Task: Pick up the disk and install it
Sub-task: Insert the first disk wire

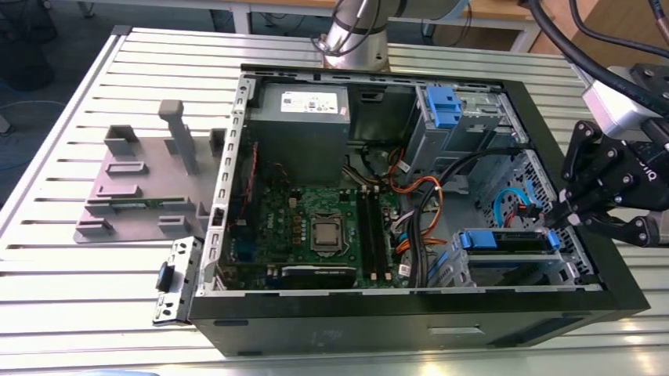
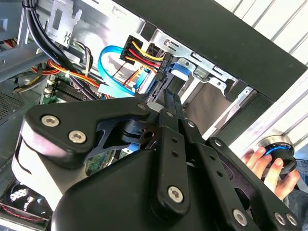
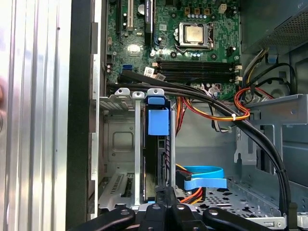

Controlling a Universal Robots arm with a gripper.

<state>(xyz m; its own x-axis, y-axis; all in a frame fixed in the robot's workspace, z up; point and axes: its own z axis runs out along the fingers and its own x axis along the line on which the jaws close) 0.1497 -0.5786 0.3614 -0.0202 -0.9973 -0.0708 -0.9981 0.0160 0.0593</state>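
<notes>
- The computer case (image 1: 418, 317) lies open on its side in the middle of the slatted metal surface (image 1: 94, 313), so the arm can reach in from above
- The disk (image 1: 507, 240) sits in a metal slot inside the case, in the case corner nearest the surface's edge on the exterior view's right
- In the first wrist view the disk (image 3: 159, 144) stands on its thin edge between two metal rails, with its blue bracket showing at the top. I think the rails are there to guide it straight in
- The gripper (image 1: 565, 219) hangs over that same corner, just beside the end of the disk
- In the first wrist view the gripper (image 3: 166, 192) lines up with the disk's end, and it looks like it touches it or nearly does
- The jaws are pressed together
- In the second wrist view coloured wires (image 2: 144, 55) with a black plug hang right by the gripper tip (image 2: 169, 98), near the slot
- A person's hand (image 2: 264, 166) rests on a round black button with a blue ring by the surface's edge. My guess is it is there to stop the arm fast
- A grey stand (image 1: 146, 188) sits right beside the case, near the surface's edge on the exterior view's left
</notes>
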